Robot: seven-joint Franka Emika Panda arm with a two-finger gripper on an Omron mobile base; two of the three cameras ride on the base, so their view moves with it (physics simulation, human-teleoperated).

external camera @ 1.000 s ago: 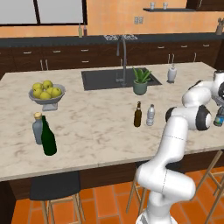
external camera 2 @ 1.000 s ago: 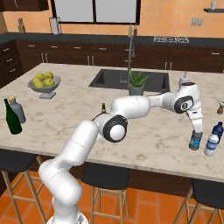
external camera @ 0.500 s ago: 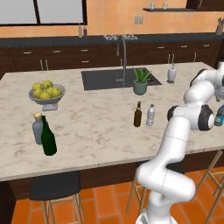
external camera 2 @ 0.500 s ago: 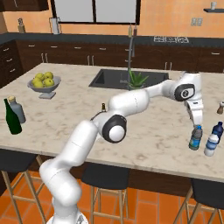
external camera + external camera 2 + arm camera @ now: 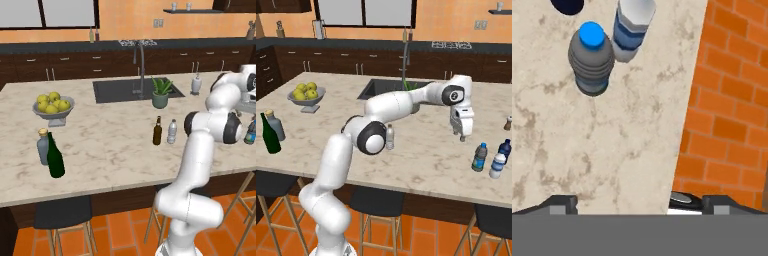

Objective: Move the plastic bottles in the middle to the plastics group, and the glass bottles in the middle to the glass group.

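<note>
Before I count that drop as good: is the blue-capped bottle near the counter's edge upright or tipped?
Upright. The blue-capped bottle stands on its base on the counter, cap topmost; the open gripper hangs clear of it.

A marble island counter [image 5: 110, 165] with a dark sink [image 5: 134, 91] stands over an orange tile floor [image 5: 120, 235]. Dark cabinets [image 5: 381, 62] line the orange wall [image 5: 130, 20]; 3 stools [image 5: 378, 202] sit below.
</note>
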